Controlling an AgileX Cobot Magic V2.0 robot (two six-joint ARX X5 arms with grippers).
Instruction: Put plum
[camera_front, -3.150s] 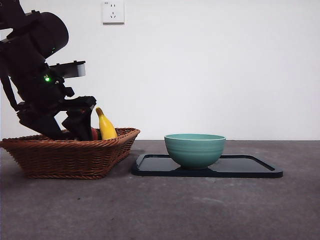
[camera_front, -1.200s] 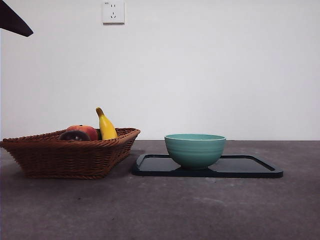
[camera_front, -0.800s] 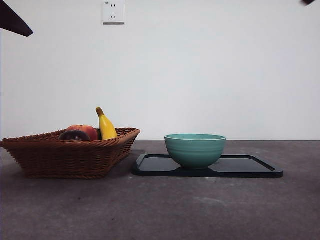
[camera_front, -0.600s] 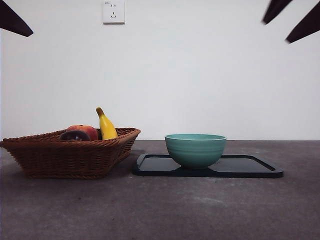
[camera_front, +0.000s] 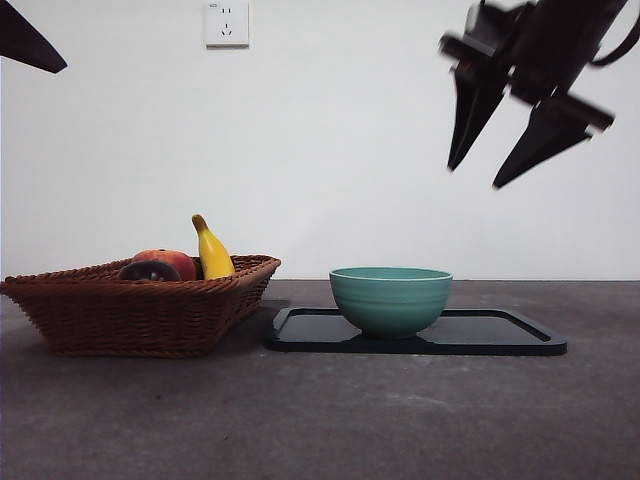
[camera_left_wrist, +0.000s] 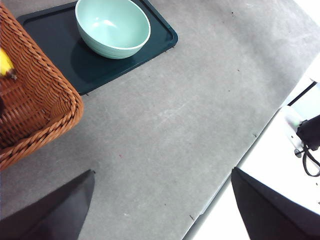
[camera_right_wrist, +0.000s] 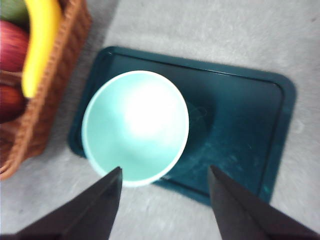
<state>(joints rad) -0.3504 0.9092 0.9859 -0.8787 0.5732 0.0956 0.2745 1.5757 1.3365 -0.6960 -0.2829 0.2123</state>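
In the front view, the right gripper (camera_front: 500, 150) hung high at the upper right, above and a little to the right of the teal bowl (camera_front: 390, 299), its two black jaws pointing down and to the left, spread wide and empty, its outline blurred. The bowl stood on the left part of a dark tray (camera_front: 500, 336), and the wicker basket (camera_front: 140, 312) sat just left of the tray. In the basket, the plum (camera_front: 149, 271) lay at the front, dark and low behind the rim, touching the red-orange fruit (camera_front: 170, 262) behind it, with the banana (camera_front: 211, 252) standing upright beside them. The left arm showed only as a black tip (camera_front: 25, 42) in the top left corner.

The left wrist view looked down on the grey table (camera_left_wrist: 165, 125), with the left gripper (camera_left_wrist: 162, 210) held high over bare tabletop, its jaws far apart and holding nothing; the basket's corner, the bowl and the tray lay beyond it.

The right wrist view looked almost straight down on the bowl, which sat beyond the parted, empty jaws and off to the left. The basket's edge, the banana and some red fruit appeared at one corner; I could not tell the plum apart there.
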